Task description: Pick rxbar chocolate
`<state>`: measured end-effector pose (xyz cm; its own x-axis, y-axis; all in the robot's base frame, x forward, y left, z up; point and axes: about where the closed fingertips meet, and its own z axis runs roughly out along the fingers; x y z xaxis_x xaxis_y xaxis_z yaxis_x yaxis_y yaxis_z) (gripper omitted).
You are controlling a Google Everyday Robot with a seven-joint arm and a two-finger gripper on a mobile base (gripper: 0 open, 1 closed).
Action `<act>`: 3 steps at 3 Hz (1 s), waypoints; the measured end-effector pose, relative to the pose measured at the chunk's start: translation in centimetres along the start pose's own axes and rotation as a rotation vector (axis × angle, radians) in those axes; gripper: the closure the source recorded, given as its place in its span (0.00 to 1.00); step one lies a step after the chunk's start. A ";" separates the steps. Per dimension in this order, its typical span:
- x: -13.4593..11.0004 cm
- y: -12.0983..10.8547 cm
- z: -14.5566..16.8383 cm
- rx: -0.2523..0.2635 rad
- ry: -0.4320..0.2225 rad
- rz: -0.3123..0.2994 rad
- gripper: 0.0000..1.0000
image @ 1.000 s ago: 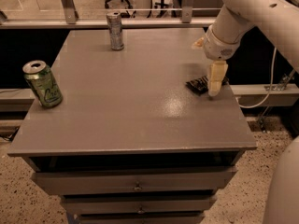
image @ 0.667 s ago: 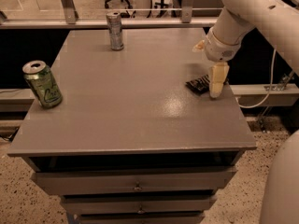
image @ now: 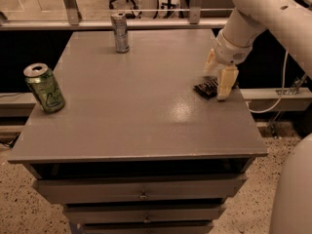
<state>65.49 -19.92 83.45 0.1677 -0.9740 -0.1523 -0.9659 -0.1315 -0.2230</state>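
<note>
At right edge of table | hand closing, straddling rxbar chocolate | bar flat

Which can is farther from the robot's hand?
The green can, at the left edge of the table; the gripper is at its right edge, nearer the silver can.

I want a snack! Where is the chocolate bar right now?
In the camera view the rxbar chocolate lies near the right edge of the table, at the gripper, far from the green can on the left.
</note>
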 end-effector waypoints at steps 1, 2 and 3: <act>-0.1 -0.1 -0.6 0.000 0.000 0.000 0.72; -0.1 -0.2 -0.8 0.000 0.000 0.000 0.96; -3.4 1.2 -1.6 0.007 -0.098 -0.075 1.00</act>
<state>63.41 -17.05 85.27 0.2581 -0.9388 -0.2283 -0.9486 -0.2015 -0.2439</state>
